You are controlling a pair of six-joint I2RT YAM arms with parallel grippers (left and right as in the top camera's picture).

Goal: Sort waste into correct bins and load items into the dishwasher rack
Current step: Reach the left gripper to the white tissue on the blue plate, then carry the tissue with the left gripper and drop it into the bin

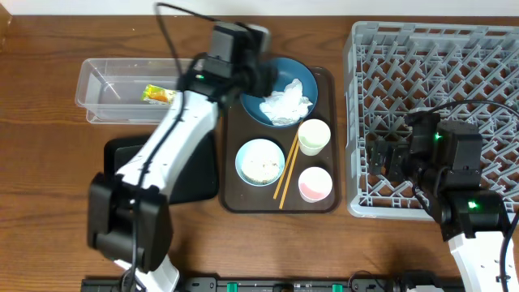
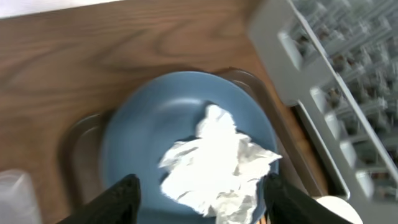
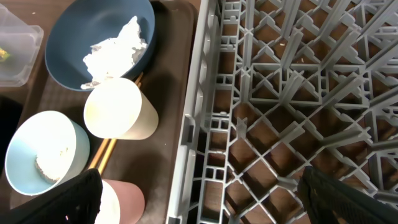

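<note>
A crumpled white tissue (image 1: 285, 104) lies on the dark blue plate (image 1: 272, 77) at the back of the brown tray. My left gripper (image 1: 258, 81) hangs part open well above them; in the left wrist view its fingers (image 2: 202, 202) straddle the tissue (image 2: 214, 162) on the plate (image 2: 155, 118). The yellow-green wrapper (image 1: 158, 95) lies in the clear tub (image 1: 105, 85). The pale blue bowl (image 1: 259, 162) holds rice scraps. Chopsticks (image 1: 286, 170), a white cup (image 1: 314, 136) and a pink-inside cup (image 1: 315, 184) stand beside it. My right gripper (image 1: 385, 154) is open and empty over the left edge of the grey rack (image 1: 438, 73).
The brown serving tray (image 1: 280, 203) carries the dishes. The black tray (image 1: 199, 178) lies to its left, partly hidden under my left arm. The right wrist view shows the rack wall (image 3: 193, 143) next to the cups (image 3: 118, 115) and the bowl (image 3: 37, 155).
</note>
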